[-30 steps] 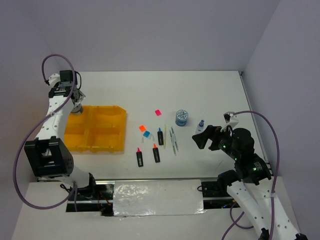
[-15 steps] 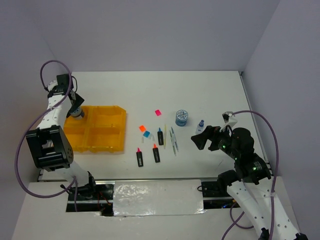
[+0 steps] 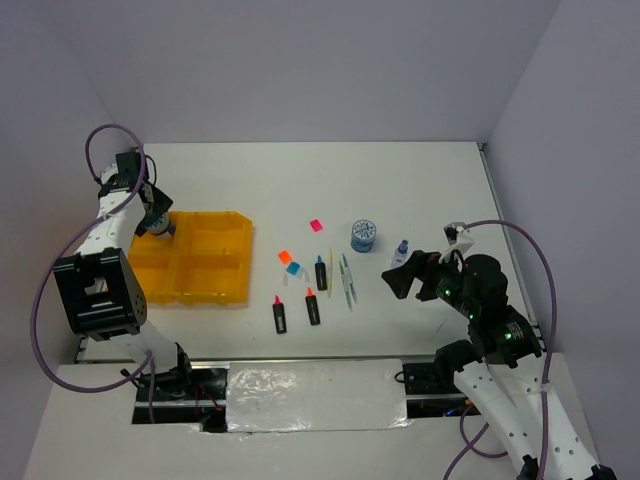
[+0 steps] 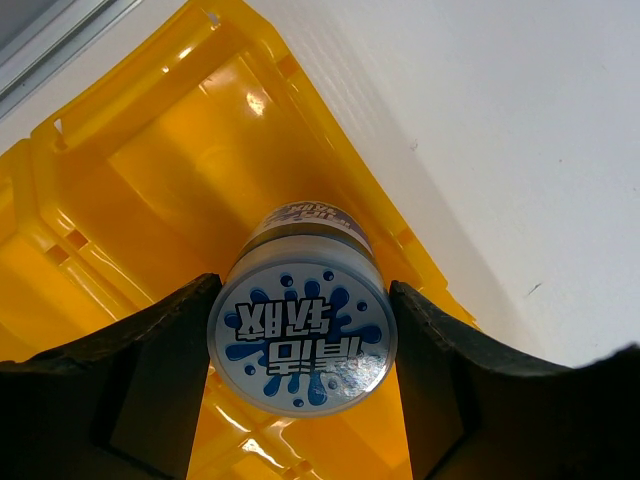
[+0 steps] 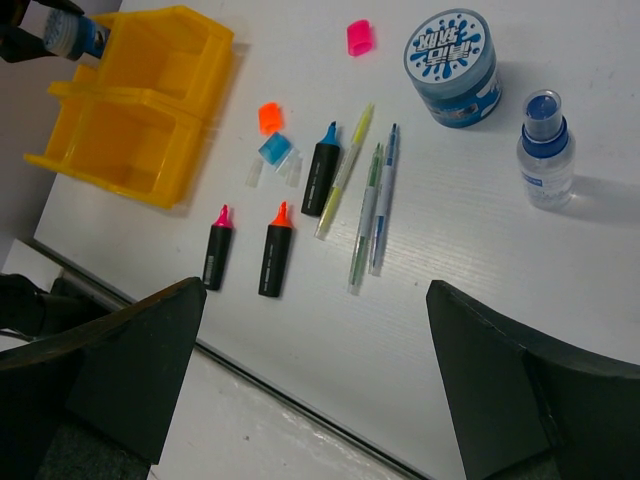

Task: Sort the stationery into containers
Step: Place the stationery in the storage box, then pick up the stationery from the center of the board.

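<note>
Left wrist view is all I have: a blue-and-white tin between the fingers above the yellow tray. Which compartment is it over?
Observer: The tin in the left gripper is over the tray's far-left compartment.
Operator: Any other tin?
Observer: Yes, a second tin stands on the table beside the blue-capped bottle.
Operator: And the right gripper?
Observer: It hangs open over the table, holding nothing.

Bright, even overhead light, soft short shadows, glare spots on the yellow tray (image 4: 255, 100), sharp focus
</note>
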`<state>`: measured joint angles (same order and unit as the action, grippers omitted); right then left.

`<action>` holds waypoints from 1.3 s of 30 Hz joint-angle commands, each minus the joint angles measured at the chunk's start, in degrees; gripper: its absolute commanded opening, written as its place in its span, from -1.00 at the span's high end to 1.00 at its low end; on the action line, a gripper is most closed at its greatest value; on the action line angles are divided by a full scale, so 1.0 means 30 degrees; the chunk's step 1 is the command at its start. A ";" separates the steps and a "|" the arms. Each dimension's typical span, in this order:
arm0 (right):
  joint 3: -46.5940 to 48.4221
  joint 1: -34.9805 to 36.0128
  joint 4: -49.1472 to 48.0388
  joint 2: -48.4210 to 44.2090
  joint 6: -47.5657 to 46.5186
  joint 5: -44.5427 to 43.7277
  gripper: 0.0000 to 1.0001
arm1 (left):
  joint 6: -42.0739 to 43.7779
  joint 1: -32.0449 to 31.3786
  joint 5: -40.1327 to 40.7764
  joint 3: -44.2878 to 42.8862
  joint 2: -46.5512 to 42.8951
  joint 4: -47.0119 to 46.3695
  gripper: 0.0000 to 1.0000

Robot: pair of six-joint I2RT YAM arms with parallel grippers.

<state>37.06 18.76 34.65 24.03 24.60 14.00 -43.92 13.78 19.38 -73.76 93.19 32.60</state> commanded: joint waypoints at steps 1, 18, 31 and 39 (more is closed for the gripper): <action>0.0098 0.0073 -0.0682 -0.0013 -0.0202 -0.0241 -0.99 | -0.0125 -0.0169 -0.0365 0.0151 -0.0154 -0.1169 0.42; 0.0216 0.0044 -0.0565 -0.0071 -0.0202 -0.0331 -0.99 | -0.0154 -0.0902 0.0660 -0.0112 0.0314 -0.0408 -0.73; 0.0216 0.0073 -0.0477 -0.0159 -0.0114 -0.0418 -1.00 | 0.2467 -0.4556 0.0430 -0.1225 -0.2582 -0.2185 -0.99; 0.1181 0.0044 0.0399 -0.0861 0.0267 -0.0827 -0.99 | 0.7928 -1.3312 -0.6071 -0.6373 0.1570 -0.6029 -0.99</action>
<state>37.30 18.76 35.38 22.72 25.26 12.64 -28.34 -20.86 11.11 -89.10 94.02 20.45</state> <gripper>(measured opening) 0.997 0.993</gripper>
